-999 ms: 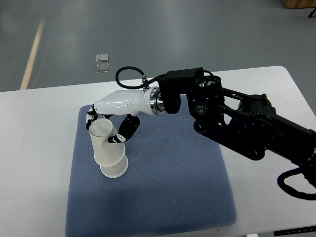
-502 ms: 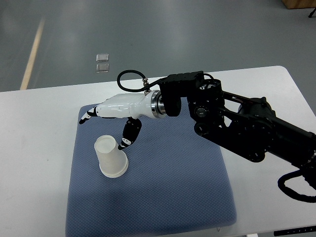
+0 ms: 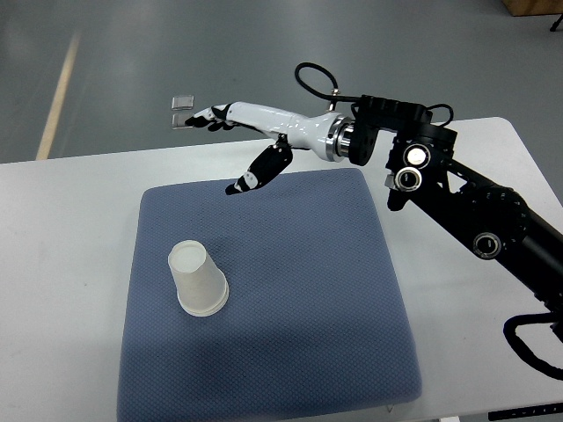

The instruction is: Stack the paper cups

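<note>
A white paper cup stack [image 3: 197,279] stands upside down on the left part of the blue-grey mat [image 3: 299,308], wide rim on the mat. My right hand [image 3: 230,149], white with black fingertips, hovers high above the mat's far edge, well up and to the right of the cups. Its fingers are stretched out and hold nothing. The black right arm [image 3: 466,207] reaches in from the right edge. The left arm does not show.
The mat lies on a white table [image 3: 62,264], whose far edge borders grey floor. Two small pale squares [image 3: 182,111] lie on the floor beyond the table.
The right hand let go of the cup, which now stands straight on the stack. The hand then opened, rose and drew back to the upper right.
</note>
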Robot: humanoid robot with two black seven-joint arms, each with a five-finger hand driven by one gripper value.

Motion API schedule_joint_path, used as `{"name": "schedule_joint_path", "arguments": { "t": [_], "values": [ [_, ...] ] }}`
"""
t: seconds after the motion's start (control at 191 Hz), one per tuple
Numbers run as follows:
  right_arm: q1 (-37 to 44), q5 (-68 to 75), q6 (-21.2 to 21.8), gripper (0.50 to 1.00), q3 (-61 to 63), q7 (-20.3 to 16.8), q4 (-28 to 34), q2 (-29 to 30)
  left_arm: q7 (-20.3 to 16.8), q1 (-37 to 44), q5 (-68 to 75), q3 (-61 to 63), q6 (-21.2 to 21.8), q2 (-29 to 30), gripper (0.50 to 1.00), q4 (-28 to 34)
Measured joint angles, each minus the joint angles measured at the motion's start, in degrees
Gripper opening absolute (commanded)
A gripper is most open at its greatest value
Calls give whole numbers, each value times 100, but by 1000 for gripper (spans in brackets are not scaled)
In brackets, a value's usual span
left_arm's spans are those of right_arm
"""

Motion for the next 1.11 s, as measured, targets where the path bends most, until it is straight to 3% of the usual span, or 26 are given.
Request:
{"name": "schedule_joint_path", "arguments": {
  "t": [0.11,0.377,0.481,0.528,0.732,1.109],
  "values": [
    [-385,496,-602,899,507,-7,-178,-5,0,0,0,0,0,0,1000,0],
    [-1078,1869,-2748,901,1019,55,-676,-8,0,0,0,0,0,0,1000,0],
    [-1218,2317,-3263,901,1027,76,-799,-48,0,0,0,0,0,0,1000,0],
    [-1275,2418,-3385,926,1030,96,-822,-51,0,0,0,0,0,0,1000,0],
    [-1448,2646,-3758,928,1031,433,-997,4,0,0,0,0,0,0,1000,0],
    [-1660,2750,-3806,928,953,484,-1329,123,0,0,0,0,0,0,1000,0]
  ]
}}
